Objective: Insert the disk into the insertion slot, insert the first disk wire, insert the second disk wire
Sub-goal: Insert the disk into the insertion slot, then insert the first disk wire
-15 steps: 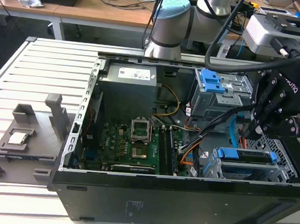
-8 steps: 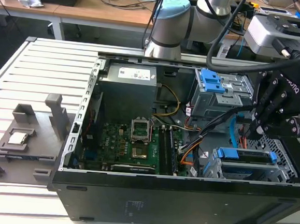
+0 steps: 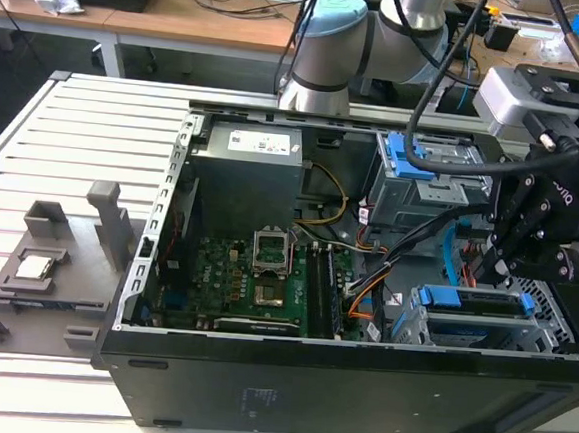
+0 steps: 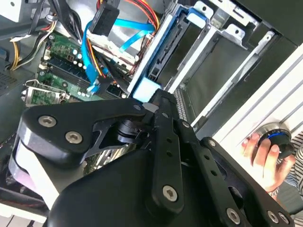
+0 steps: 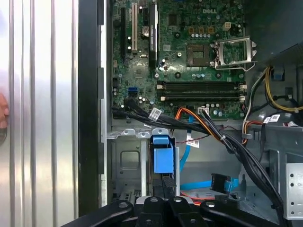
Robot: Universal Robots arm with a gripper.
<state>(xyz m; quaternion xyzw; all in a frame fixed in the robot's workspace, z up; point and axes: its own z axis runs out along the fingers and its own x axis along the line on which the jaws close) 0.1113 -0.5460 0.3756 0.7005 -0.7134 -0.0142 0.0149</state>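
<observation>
The disk (image 3: 456, 299) sits on edge in a bay of the insertion slot (image 3: 431, 330), a low silver cage at the exterior view's right. Its blue carrier handle (image 5: 162, 160) (image 4: 145, 88) sticks out of the cage (image 5: 127, 161). My gripper (image 3: 507, 262) (image 5: 163, 184) (image 4: 161, 100) is shut, its tips right at that handle. The second disk wire (image 5: 188, 160) (image 4: 90, 61), a flat light-blue cable, hangs loose beside the cage, with a dark plug (image 5: 220, 181) (image 4: 105, 18) nearby. The first disk wire (image 5: 196, 117) (image 4: 144, 12), an orange-red bundle, lies beside it.
The taller grey cage with blue tabs (image 3: 424, 167) stands behind the slot. Thick black cables (image 5: 236, 146) cross beside the motherboard (image 3: 254, 279). A person's hand (image 4: 262, 158) rests on a round knob outside the case. A grey fixture (image 3: 50, 268) lies on the slatted table.
</observation>
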